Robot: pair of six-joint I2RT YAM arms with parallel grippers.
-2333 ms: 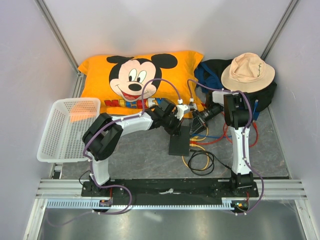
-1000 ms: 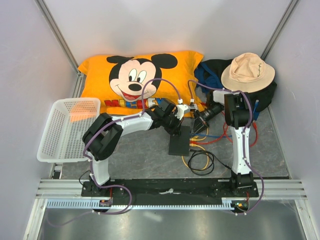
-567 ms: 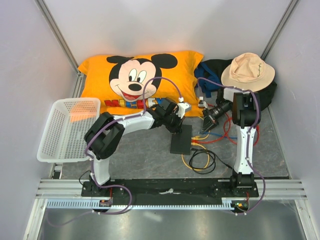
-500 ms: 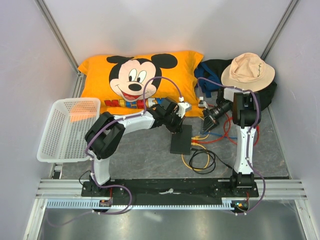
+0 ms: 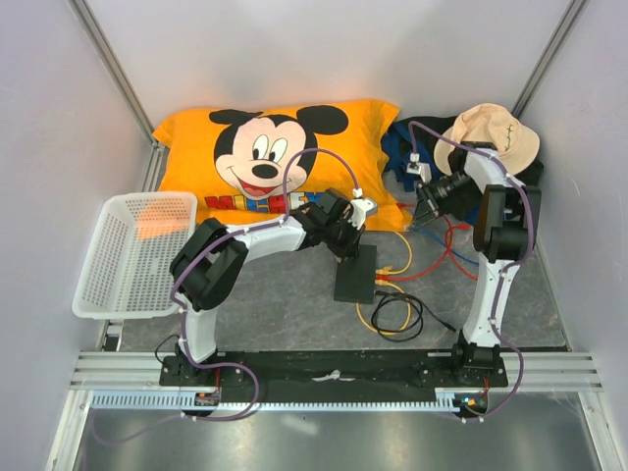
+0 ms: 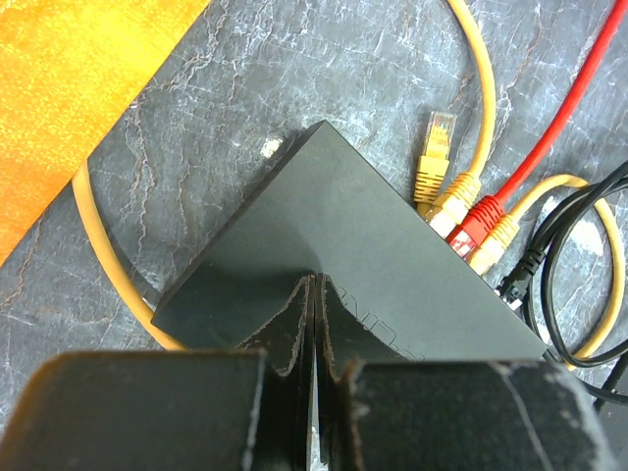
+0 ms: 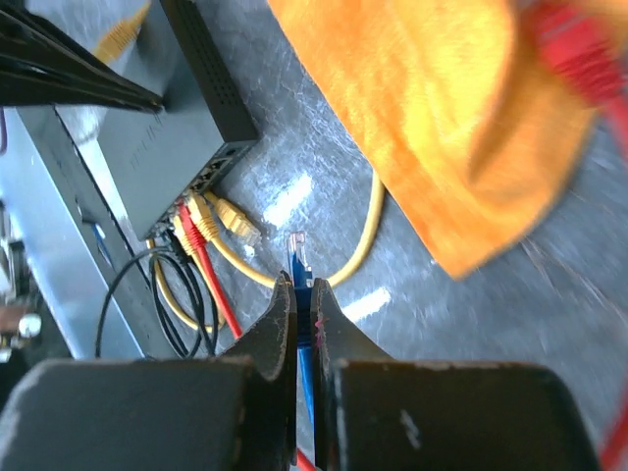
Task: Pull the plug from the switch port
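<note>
The switch (image 5: 355, 276) is a flat black box on the grey table, also seen in the left wrist view (image 6: 339, 231) and the right wrist view (image 7: 182, 108). My left gripper (image 5: 345, 246) is shut, its tips (image 6: 314, 283) resting on the switch's top. My right gripper (image 5: 426, 199) is shut on a blue plug (image 7: 298, 253), held in the air well clear of the switch, its clear tip free (image 7: 303, 290). Two yellow plugs and a red plug (image 6: 478, 218) sit in the port edge. A loose yellow plug (image 6: 435, 147) lies beside them.
An orange Mickey pillow (image 5: 275, 157) lies behind the switch. A white basket (image 5: 132, 250) is at the left. A beige hat (image 5: 488, 137) rests on a dark bag at the back right. Yellow, red and black cables (image 5: 392, 312) loop right of the switch.
My right gripper has drawn back up and to the right from the switch's port edge, carrying the blue plug out with it. The left gripper stays on the switch, which shifted slightly right.
</note>
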